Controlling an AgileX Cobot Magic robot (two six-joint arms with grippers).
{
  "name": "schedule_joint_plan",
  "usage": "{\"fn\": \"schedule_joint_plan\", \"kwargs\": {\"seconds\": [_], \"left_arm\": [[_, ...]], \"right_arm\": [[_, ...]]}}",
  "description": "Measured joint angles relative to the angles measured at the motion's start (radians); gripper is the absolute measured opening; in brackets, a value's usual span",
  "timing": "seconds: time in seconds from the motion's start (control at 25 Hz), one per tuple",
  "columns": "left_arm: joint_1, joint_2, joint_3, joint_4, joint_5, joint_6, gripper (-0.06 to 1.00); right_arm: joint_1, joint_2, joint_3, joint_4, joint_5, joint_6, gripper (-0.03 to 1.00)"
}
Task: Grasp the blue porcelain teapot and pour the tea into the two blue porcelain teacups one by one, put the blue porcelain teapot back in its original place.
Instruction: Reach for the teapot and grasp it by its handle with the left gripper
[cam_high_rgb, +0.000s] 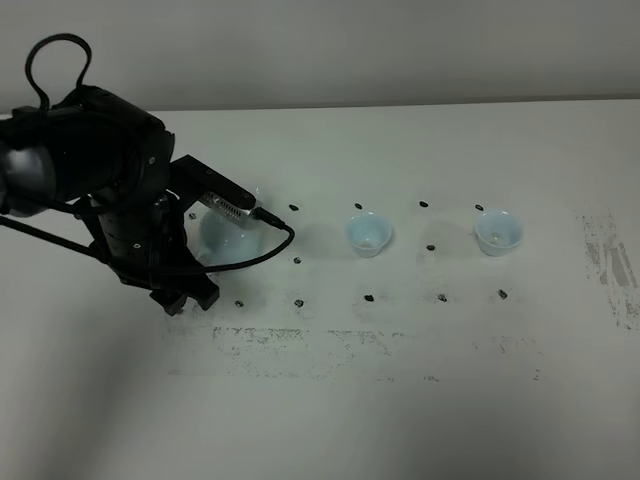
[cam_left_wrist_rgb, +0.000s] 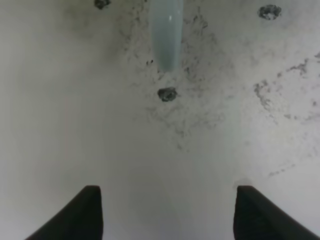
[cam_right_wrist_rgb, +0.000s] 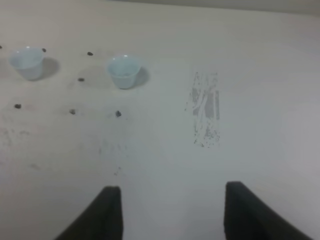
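The blue porcelain teapot stands at the left of the table, partly hidden under my left arm. In the left wrist view only a thin pale-blue curved part of it shows, beyond the fingertips. My left gripper is open and empty well above the table; in the high view its end sits at the teapot's near-left side. The two blue teacups stand upright in a row to the right of the teapot. They also show in the right wrist view. My right gripper is open, empty and far from them. No tea is clearly visible.
Small dark marker dots ring each object's spot on the white table. Smudged dark scuffs run along the front and at the right edge. My right arm is out of the high view.
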Motion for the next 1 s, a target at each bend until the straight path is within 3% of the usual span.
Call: {"fn": "schedule_joint_plan", "kwargs": {"seconds": [0.64,1.0], "left_arm": [[-0.01,0.186,-0.189,-0.007,-0.032,-0.003,0.53],[-0.01,0.203,-0.2,-0.014,-0.045,-0.003,0.53]], "right_arm": [[0.0,0.0,0.0,0.0,0.0,0.0,0.48],[0.0,0.0,0.0,0.0,0.0,0.0,0.48]]}}
